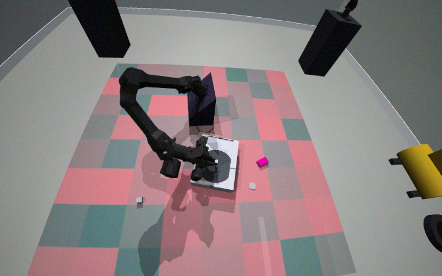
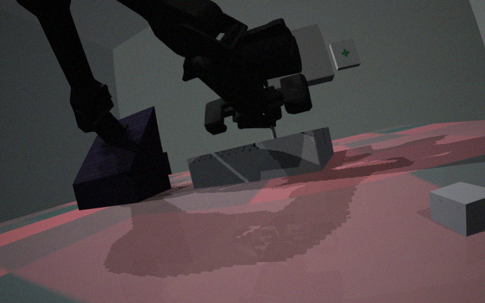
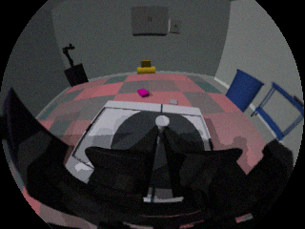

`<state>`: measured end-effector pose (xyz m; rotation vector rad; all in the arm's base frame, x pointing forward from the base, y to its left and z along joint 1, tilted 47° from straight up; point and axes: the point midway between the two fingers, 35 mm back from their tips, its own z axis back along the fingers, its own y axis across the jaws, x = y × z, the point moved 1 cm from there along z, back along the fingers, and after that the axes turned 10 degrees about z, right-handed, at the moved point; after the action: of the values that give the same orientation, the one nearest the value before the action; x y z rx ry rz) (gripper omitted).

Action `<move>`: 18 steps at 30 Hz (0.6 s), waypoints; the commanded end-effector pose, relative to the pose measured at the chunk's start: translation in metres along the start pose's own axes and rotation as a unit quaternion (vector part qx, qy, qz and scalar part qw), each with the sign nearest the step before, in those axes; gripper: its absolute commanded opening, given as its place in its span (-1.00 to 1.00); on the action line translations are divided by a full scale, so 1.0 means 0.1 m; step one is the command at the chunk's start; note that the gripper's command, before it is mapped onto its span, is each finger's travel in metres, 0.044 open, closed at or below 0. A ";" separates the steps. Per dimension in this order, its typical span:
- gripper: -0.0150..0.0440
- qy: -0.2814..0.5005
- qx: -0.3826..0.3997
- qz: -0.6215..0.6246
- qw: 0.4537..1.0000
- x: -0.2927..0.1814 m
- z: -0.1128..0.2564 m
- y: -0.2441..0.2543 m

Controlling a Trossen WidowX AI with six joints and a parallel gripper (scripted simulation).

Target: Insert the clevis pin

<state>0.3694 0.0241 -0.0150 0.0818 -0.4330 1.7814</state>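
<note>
the narrow jaws of the gripper (image 1: 214, 161) (image 2: 273, 125) (image 3: 161, 135) are almost together, clamped on the steel pin (image 1: 216, 161) (image 2: 273, 132) (image 3: 162, 121), with only a slim gap left for it between the fingertips. the pin's round, pale head shows at the tips in the top and wrist views, and its thin shank stands roughly upright below the fingers in the exterior view, leaning a little. its lower end is hidden by the near wall of the tray (image 1: 235, 149) (image 2: 228, 169) (image 3: 193, 109) there, so i cannot tell whether it has entered either hole. the wide, dark disc (image 1: 223, 172) (image 3: 129, 134) lies inside the tray, under the gripper, and the pin's head shows over its middle part. the pin hides any view of the disc's hole. seen from the top, a magenta block (image 1: 262, 161) (image 3: 143, 93) lies to the right of the tray, well apart from it, with a small pale tile (image 1: 252, 186) (image 3: 173, 102) nearer and slightly left of that block. a pale cube (image 1: 139, 200) (image 2: 457, 207) sits near and to the left.
</note>
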 end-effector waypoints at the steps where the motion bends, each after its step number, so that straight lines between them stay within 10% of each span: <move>1: -0.49 0.000 0.000 0.000 1.000 0.00 0.00 0.00; 18: -0.49 0.002 -0.001 0.003 1.000 -0.02 -0.01 0.00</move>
<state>0.3696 0.0236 -0.0165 0.0823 -0.4324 1.7813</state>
